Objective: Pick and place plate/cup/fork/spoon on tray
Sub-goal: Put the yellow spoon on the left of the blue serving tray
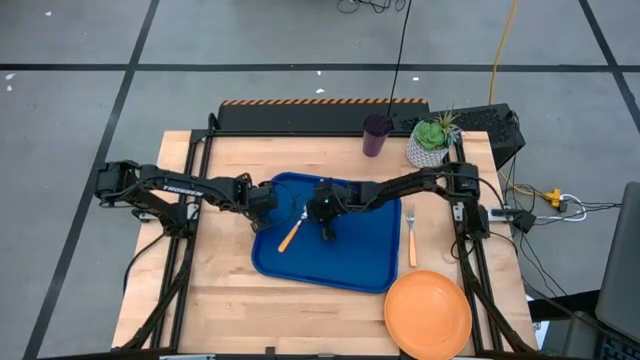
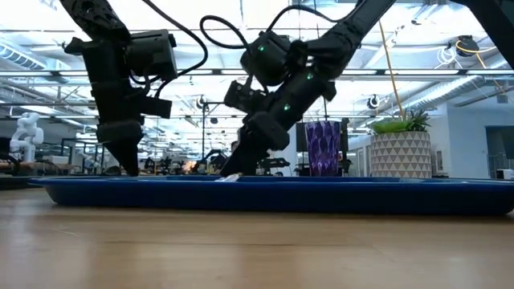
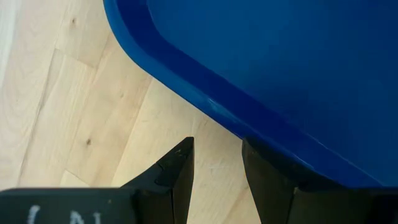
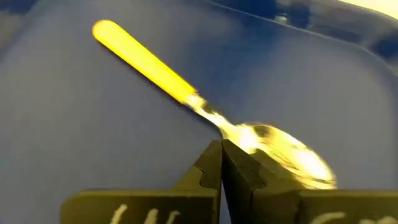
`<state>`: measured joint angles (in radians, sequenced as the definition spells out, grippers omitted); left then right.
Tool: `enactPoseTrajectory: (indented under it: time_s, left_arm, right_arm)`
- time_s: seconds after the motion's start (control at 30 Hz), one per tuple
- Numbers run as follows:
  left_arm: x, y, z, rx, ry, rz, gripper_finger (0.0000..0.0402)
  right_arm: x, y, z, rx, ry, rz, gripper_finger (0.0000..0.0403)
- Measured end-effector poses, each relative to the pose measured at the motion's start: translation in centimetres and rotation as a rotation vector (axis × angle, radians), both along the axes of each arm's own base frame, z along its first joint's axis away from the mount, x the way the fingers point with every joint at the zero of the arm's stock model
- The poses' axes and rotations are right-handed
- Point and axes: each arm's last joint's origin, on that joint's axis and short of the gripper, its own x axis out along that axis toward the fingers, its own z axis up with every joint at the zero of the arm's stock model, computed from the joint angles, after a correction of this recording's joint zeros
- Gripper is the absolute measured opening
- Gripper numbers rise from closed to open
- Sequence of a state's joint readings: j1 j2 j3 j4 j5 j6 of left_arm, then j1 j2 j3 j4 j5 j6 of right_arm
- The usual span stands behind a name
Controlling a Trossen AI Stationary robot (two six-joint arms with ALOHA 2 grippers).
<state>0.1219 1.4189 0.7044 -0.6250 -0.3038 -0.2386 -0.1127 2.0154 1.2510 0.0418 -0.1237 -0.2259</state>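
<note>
The blue tray (image 1: 350,262) lies at the centre of the wooden table (image 1: 225,300) and holds only the spoon (image 1: 291,234), which rests on the tray's nine o'clock side, its orange handle pointing toward seven o'clock. The right gripper (image 4: 222,163) hovers just over the tray with its fingers pressed together, gripping the edge of the spoon's metal bowl. The left gripper (image 3: 216,167) stands at the tray's nine o'clock rim, its fingers a narrow gap apart and empty, one finger over bare wood and the other against the tray's lip.

The fork (image 1: 411,240) lies on the wood just beside the tray's three o'clock edge. The orange plate (image 1: 428,314) sits at five o'clock near the table's corner, close to the tray. The purple cup (image 1: 376,135) and the potted succulent (image 1: 431,142) stand along the twelve-to-one o'clock edge. Bare wood lies open from six to eight o'clock.
</note>
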Motion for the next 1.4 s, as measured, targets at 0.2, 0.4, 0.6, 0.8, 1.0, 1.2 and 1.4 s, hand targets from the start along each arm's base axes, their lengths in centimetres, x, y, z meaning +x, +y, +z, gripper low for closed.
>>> enactPoseTrajectory:
  time_s: [0.2,0.4,0.6,0.8,1.0,1.2,1.4]
  left_arm:
    - [0.0,0.0,0.0,0.000,-0.001,0.002,0.0140]
    - [0.0,0.0,0.0,0.000,-0.001,0.001,0.0140]
    - [0.0,0.0,0.0,0.000,-0.002,0.002,0.0140]
    - [0.0,0.0,0.0,0.000,-0.002,0.002,0.0140]
    - [0.0,0.0,0.0,0.001,-0.002,0.002,0.0140]
    - [0.0,0.0,0.0,0.001,-0.002,0.001,0.0140]
    - [0.0,0.0,0.0,0.003,-0.001,-0.004,0.0140]
  right_arm:
    - [-0.8,-1.2,-0.1,-0.078,0.077,-0.063,0.0000]
    - [-0.9,-2.4,0.0,-0.113,0.077,-0.101,0.0000]
    - [-0.8,-3.0,0.1,-0.110,0.052,-0.108,0.0000]
    - [-0.5,-3.0,0.1,-0.078,0.013,-0.086,0.0000]
    - [-0.5,-3.0,0.0,-0.074,0.010,-0.089,0.0000]
    - [-0.4,-3.0,-0.8,-0.060,0.033,-0.099,0.0000]
    - [0.1,-3.0,-1.1,-0.026,-0.016,-0.098,0.0000]
